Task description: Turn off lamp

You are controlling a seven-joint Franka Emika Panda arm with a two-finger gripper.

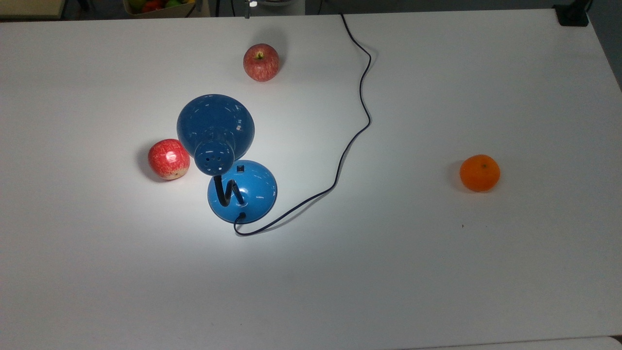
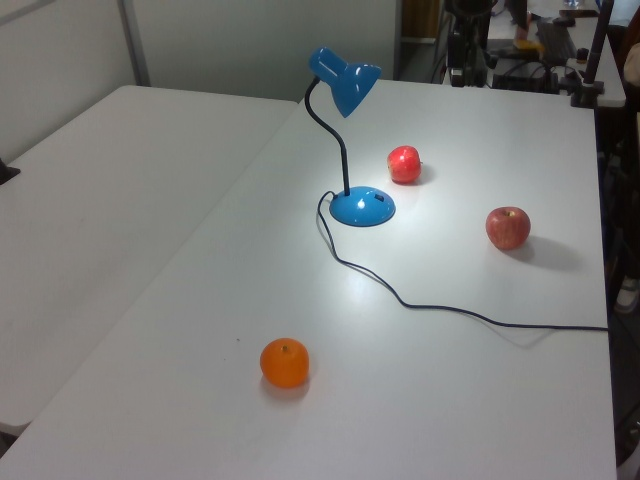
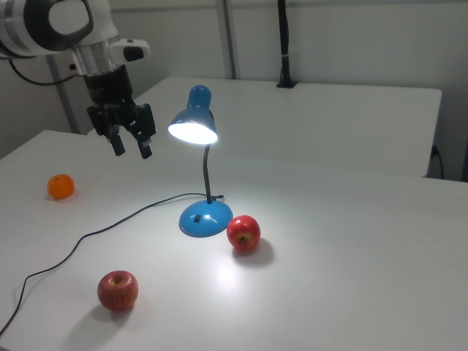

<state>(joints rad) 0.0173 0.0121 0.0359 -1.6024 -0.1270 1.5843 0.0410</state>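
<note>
Hanging high with its two fingers apart and nothing between them, our end effector (image 3: pixel 130 144) is sitting in the right view at about ten o'clock from the lamp (image 3: pixel 196 126), well above the bench (image 3: pixel 344 241) and well apart from everything on it. We are reading that raised, spread pose as a ready stance: clear of the shade, so a descent toward the base need not brush the gooseneck. The lamp is standing upright near the bench's middle and is lit, its shade glowing in the right view and a bright pool falling around the base (image 1: pixel 242 191). In the top view the small black switch (image 1: pixel 240 169) is lying on the base's dome at about twelve o'clock from its centre, just beside the overhanging shade, which we judge will force an angled or narrow approach. The cord (image 1: pixel 360 104) is leaving the base at six o'clock and snaking off toward the bench's far edge, out of the switch's way. One apple (image 1: pixel 168 159) is resting just beside the base at about ten o'clock, another apple (image 1: pixel 261 62) is farther off at twelve, and an orange (image 1: pixel 479 172) is lying well apart at three. We judge the task not yet begun.
</note>
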